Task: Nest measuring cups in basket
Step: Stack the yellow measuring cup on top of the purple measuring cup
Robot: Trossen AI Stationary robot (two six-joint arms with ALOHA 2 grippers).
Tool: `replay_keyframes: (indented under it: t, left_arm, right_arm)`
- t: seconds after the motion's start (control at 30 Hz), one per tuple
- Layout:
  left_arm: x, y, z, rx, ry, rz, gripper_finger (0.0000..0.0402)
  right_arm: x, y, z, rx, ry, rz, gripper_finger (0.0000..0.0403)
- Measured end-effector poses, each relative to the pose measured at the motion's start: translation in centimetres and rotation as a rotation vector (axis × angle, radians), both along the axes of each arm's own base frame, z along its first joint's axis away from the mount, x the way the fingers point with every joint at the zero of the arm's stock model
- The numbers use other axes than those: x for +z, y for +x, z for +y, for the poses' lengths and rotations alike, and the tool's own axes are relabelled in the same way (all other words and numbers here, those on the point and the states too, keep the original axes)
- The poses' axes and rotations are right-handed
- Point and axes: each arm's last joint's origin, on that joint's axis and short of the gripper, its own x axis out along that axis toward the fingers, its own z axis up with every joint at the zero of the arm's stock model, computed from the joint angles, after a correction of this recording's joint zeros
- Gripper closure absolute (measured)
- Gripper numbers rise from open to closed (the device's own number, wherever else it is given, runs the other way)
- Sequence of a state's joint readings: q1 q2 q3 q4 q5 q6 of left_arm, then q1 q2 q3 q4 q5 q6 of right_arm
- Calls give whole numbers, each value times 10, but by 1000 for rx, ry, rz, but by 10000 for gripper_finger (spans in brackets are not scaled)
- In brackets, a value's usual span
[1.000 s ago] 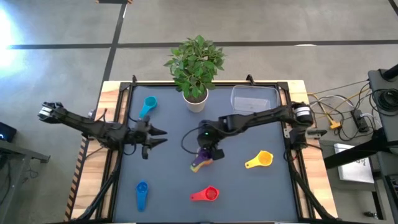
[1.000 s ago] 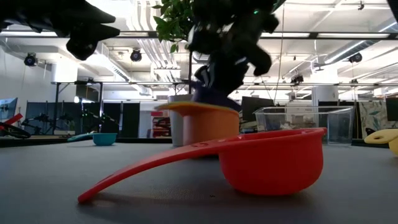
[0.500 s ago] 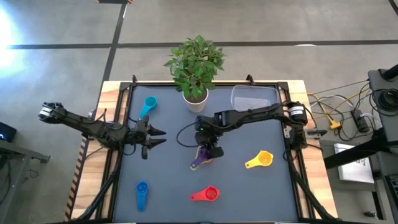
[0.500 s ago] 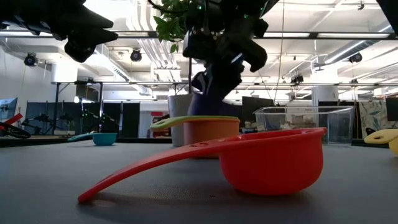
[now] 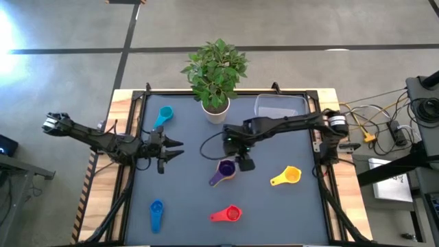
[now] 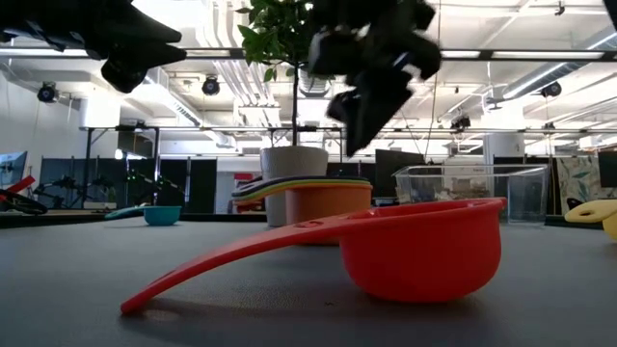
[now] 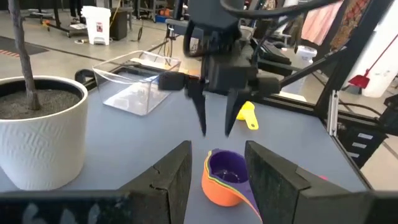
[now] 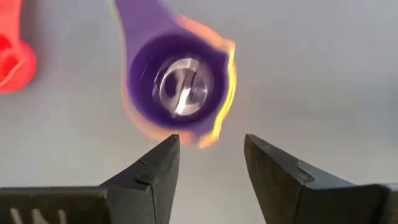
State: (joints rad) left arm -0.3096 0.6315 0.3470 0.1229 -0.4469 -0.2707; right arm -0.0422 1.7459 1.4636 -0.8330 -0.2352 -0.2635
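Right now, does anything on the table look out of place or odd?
Yes: the nested stack sits mid-table below the right gripper, not in the basket, which holds no cups. Four cups lie scattered singly; the red cup rests tilted on its handle.

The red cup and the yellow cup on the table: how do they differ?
The red cup lies at the near edge of the mat, the yellow cup farther back and to the right. The red cup's handle points left, the yellow cup's down-left. In the low view the red cup fills the foreground, while the yellow cup only peeks in at the right edge. Both lie loose on the mat, outside the basket, untouched by either end effector.
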Motion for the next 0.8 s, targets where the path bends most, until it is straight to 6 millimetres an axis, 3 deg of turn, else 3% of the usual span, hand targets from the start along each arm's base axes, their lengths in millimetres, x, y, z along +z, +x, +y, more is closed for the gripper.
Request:
replay_keyframes:
  t: [0.13, 0.5, 0.63, 0.8]
  left_arm:
    - [-1, 1, 0, -2, 10, 2, 270]
    - [3, 5, -1, -9, 48, -29, 270]
    - [5, 6, -2, -12, 68, -55, 270]
    - [11, 8, -3, -33, 96, -112, 270]
  right_arm:
    - [8, -30, 6, -45, 24, 35, 234]
    - [-4, -144, 17, -297, 100, 167, 258]
    - [-14, -171, 19, -374, 119, 193, 257]
    - [-28, -190, 22, -448, 138, 254, 255]
